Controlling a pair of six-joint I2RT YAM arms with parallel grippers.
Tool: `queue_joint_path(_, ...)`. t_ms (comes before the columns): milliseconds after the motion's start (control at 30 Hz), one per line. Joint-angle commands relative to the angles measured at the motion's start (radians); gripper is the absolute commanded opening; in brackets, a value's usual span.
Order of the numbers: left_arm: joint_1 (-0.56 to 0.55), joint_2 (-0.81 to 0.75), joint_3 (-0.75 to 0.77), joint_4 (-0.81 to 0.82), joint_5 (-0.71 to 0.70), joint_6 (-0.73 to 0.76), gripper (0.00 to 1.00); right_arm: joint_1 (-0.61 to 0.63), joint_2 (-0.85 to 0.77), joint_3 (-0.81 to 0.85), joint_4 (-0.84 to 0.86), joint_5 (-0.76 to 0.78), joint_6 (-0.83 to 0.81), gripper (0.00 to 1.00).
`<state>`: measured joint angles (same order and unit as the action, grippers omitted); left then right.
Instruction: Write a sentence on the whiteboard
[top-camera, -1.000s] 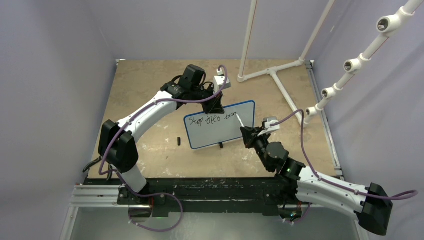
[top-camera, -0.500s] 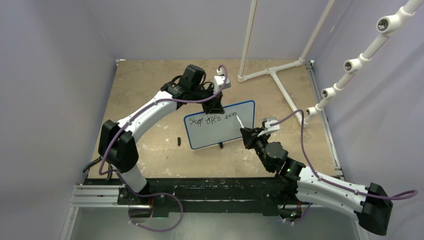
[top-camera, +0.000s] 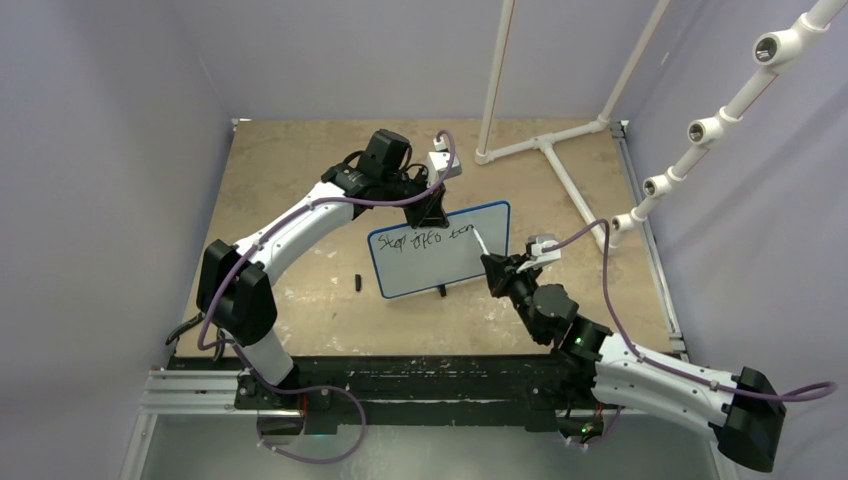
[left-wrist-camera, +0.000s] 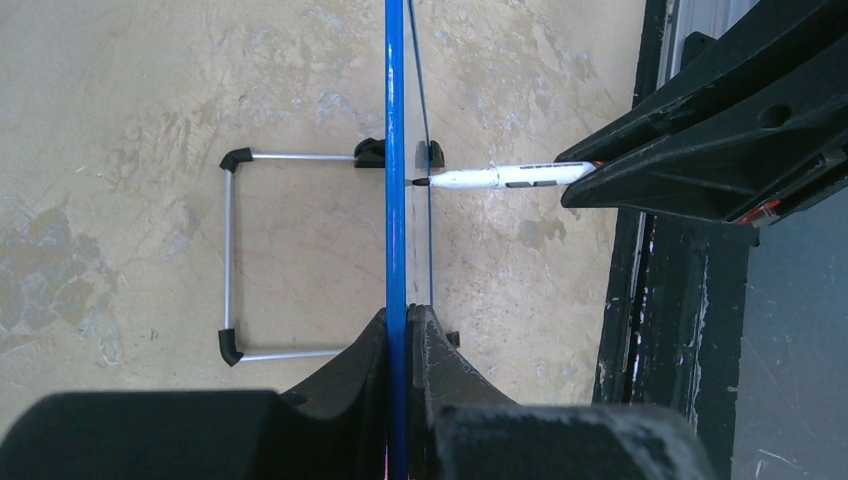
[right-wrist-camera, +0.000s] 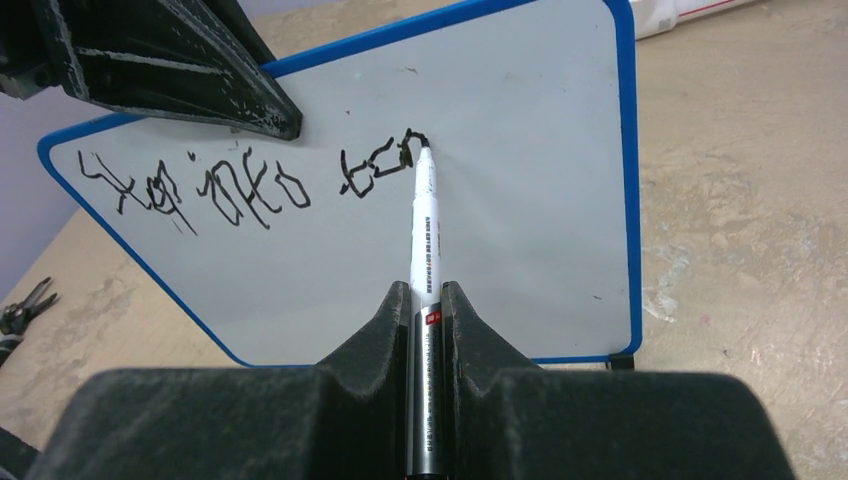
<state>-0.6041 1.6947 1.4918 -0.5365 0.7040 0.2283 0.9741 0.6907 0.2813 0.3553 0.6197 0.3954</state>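
**Top external view:** The whiteboard stands around the middle of the tabletop, a little nearer the near edge than the far one. Its written face is turned toward the arms. The sentence runs in one line of black scribble along the upper part of the board. The left gripper comes down on the board's top rim from the far side. The right gripper sits at the board's right edge, holding a white marker whose tip reaches the end of the line. A small black piece lies on the tabletop to the left of the board, apart from it. A white pipe frame rests toward the far right corner.

**Left wrist view:** The whiteboard is seen edge-on as a thin blue line. The left gripper is clamped on that rim, one finger on each face. A wire stand juts out behind the board. The marker touches the front face with its black tip, and the right gripper grips its other end.

**Right wrist view:** The right gripper is closed around the marker. The marker's tip rests on the whiteboard at the last stroke of the sentence. A finger of the left gripper covers the board's upper left rim.
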Motion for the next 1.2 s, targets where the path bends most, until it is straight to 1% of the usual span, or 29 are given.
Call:
queue_joint_path(0,-0.008,-0.010,-0.027,-0.062,0.015,0.028,0.00,-0.003,-0.018,0.012,0.066,0.031,-0.042,0.00)
queue_joint_path(567,-0.008,-0.012,-0.027,-0.064,0.015,0.029,0.00,-0.003,0.001,0.019,0.051,0.058,-0.036,0.00)
queue_joint_path(900,-0.007,-0.013,-0.028,-0.064,0.015,0.028,0.00,-0.003,-0.008,0.021,-0.009,0.103,0.013,0.00)
queue_joint_path(1167,-0.007,-0.013,-0.027,-0.062,0.017,0.028,0.00,-0.003,0.001,0.018,-0.032,0.080,0.026,0.00)
